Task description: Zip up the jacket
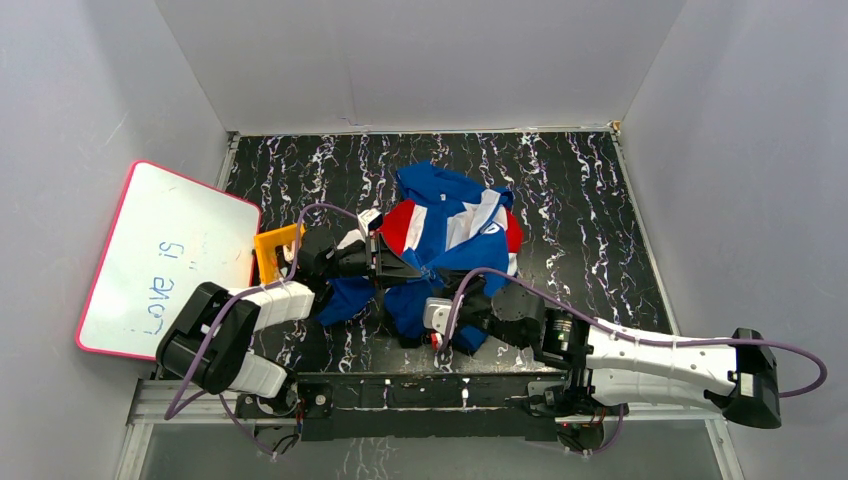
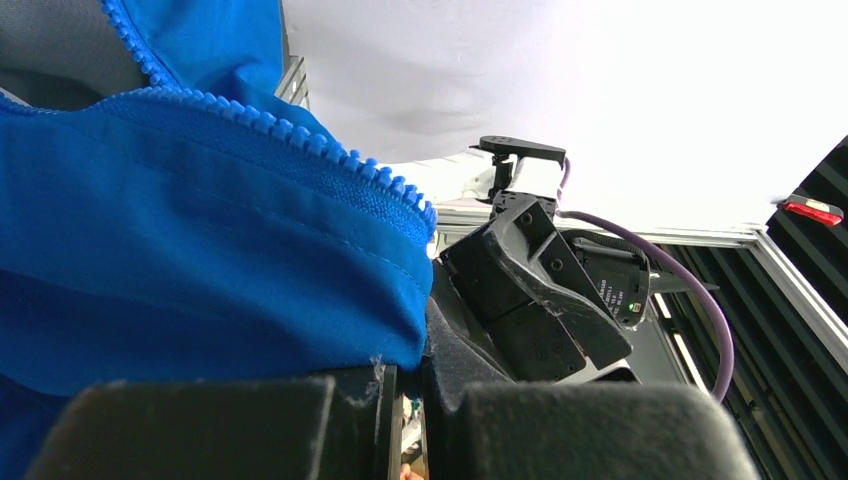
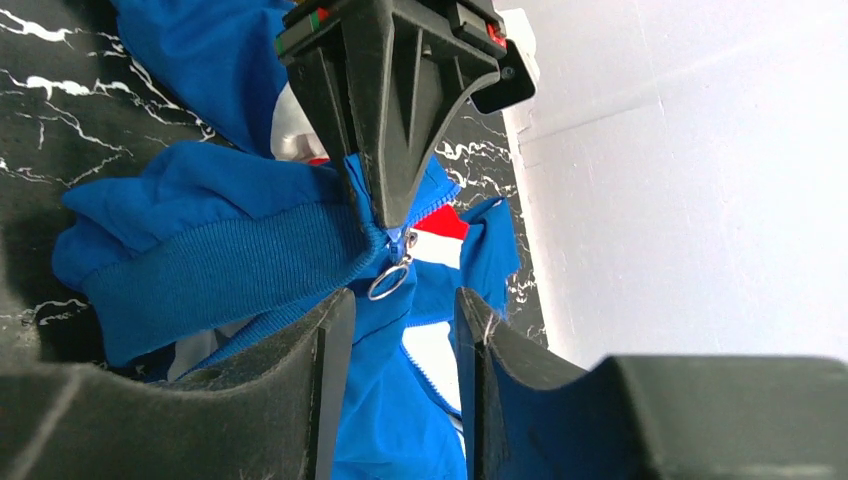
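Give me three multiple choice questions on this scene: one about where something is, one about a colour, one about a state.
1. Where is the whiteboard relative to the jacket?
A. On the left arm's side
B. On the right arm's side
C. Lying on top of it

2. What colour are the zipper teeth?
A. White
B. Blue
C. Red

3. What is the left end effector doing?
A. Open above bare table
B. Shut on the jacket
C. Out of every view

Answers:
1 A: the top view puts it on that side.
2 B: the left wrist view shows blue teeth on blue fabric.
3 B: the right wrist view shows its tips pinched on the fabric.
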